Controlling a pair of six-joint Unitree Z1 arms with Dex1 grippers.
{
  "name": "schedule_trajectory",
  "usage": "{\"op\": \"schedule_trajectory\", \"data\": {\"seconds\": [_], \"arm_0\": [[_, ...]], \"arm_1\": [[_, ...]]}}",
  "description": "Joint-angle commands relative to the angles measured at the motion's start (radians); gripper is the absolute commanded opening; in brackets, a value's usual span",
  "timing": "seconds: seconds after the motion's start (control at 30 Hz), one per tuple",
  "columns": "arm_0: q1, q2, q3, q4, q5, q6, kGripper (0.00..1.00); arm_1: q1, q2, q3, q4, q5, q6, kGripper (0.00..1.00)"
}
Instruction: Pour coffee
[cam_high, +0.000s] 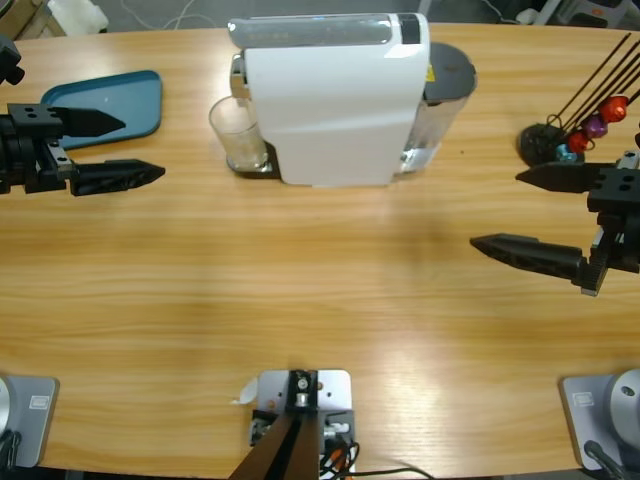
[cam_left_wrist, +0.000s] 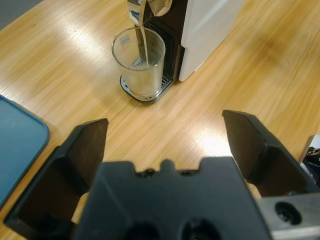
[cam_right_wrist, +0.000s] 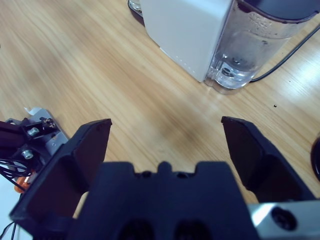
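Both jaws wide apart, empty: left gripper (cam_left_wrist: 165, 145) facing glass (cam_left_wrist: 138, 62), coffee (cam_left_wrist: 143, 47) seemingly streaming in.

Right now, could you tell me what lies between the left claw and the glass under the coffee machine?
Only bare wooden table, seen in the left wrist view: nothing between the left claw and the glass.

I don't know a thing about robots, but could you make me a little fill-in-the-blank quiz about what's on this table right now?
1. A thin stream of coffee runs into the clear ____ under the spout.
2. The coffee machine has a ____ body.
3. Near the left gripper lies a ____ tray.
4. Both grippers, the right gripper too, have their fingers ____.

Missing words: glass; white; blue; open
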Motion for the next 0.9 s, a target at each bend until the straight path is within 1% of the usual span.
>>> {"op": "schedule_trajectory", "data": {"seconds": [0.03, 0.9], "arm_0": [[0.009, 0.037, 0.007, -0.014, 0.010, 0.000, 0.996], [0.008, 0.011, 0.025, -0.014, -0.004, 0.006, 1.000]], "arm_1": [[0.010, -0.006, 0.039, -0.017, 0.005, -0.005, 1.000], [0.010, -0.011, 0.051, -0.030, 0.005, -0.005, 1.000]]}}
